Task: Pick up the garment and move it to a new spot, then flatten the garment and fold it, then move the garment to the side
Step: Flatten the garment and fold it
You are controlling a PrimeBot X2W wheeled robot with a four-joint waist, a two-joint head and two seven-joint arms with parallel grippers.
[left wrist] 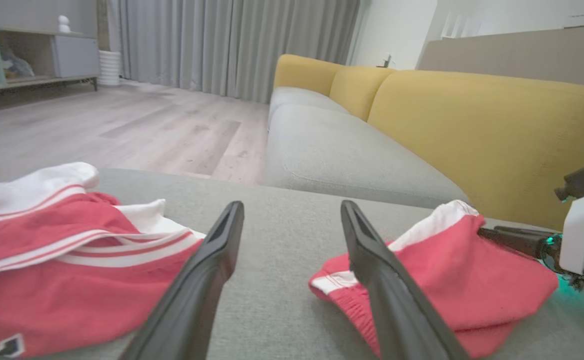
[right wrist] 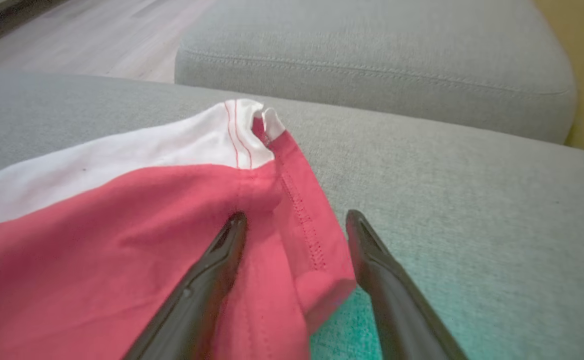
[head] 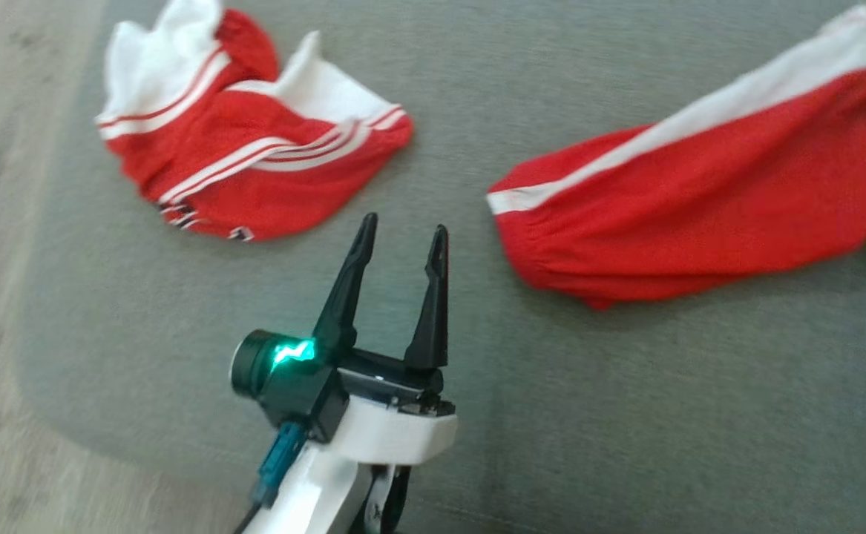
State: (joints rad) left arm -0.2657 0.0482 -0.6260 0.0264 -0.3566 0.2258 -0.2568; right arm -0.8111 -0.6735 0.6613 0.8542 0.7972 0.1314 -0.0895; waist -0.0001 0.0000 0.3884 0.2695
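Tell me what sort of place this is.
Most likely a home living room: a sofa with grey seats and yellow backrests, floor-length grey curtains, and a low shelf unit on a wood-look floor.

Two red-and-white garments are seen on a grey sofa cushion [head: 433,415], well apart from each other. The crumpled garment [head: 254,159] is bunched at the left, near the cushion's edge, with white panels turned up and thin red and white stripes running across its folds. The long garment [head: 700,200] is laid out at the right, slanted and mostly flat, with a white band along its upper edge and a gathered left end.
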